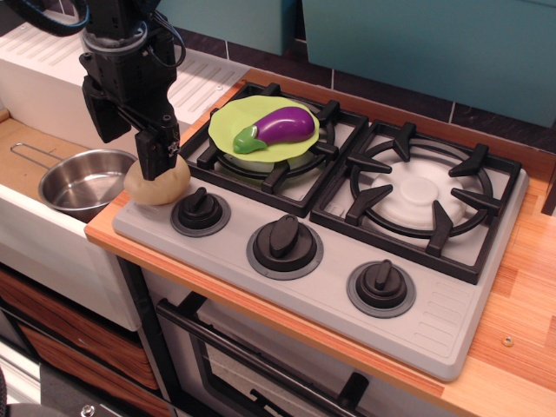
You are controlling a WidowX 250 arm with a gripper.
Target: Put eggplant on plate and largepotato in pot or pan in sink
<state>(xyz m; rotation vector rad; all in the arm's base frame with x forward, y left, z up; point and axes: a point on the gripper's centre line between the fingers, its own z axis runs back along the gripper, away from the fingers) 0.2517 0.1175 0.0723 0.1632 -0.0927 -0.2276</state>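
The purple eggplant (282, 126) lies on the lime-green plate (224, 122), which rests on the stove's left burner. The beige largepotato (161, 187) sits at the stove's front left corner, next to the sink. The steel pan (82, 182) stands empty in the sink (22, 143), just left of the potato. My gripper (130, 148) is open and hangs right over the potato. Its right finger (161, 156) overlaps the potato's top. Its left finger (97, 113) is up and to the left, above the pan's edge. I cannot tell if a finger touches the potato.
Three black knobs (284, 239) line the stove's front. The right burner grate (424, 191) is bare. A ribbed white drainboard (43, 43) lies behind the sink. The wooden counter (530, 287) runs to the right.
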